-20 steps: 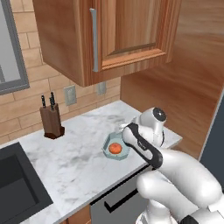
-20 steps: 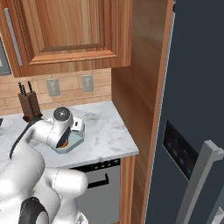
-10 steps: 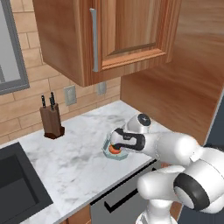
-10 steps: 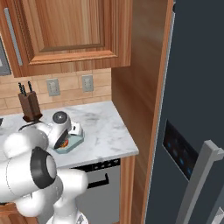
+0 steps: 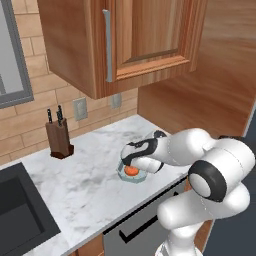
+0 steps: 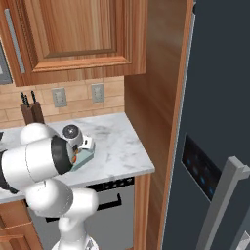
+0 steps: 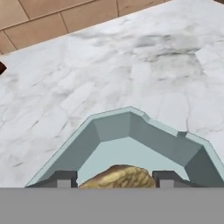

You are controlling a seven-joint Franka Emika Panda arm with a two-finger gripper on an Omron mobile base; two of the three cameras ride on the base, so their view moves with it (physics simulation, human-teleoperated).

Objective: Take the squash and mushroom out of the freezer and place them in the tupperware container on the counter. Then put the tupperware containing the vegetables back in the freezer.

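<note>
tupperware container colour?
Pale teal, opaque. The tupperware container shows best in the hand view.

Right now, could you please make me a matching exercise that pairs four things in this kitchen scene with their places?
Things:
1. squash
2. tupperware container
3. knife block
4. gripper

Places:
A. by the brick wall, at the counter's back
B. in the teal tray
C. on the marble, near the front edge
D. low over the tray

Pairs: 1-B, 2-C, 3-A, 4-D
</note>
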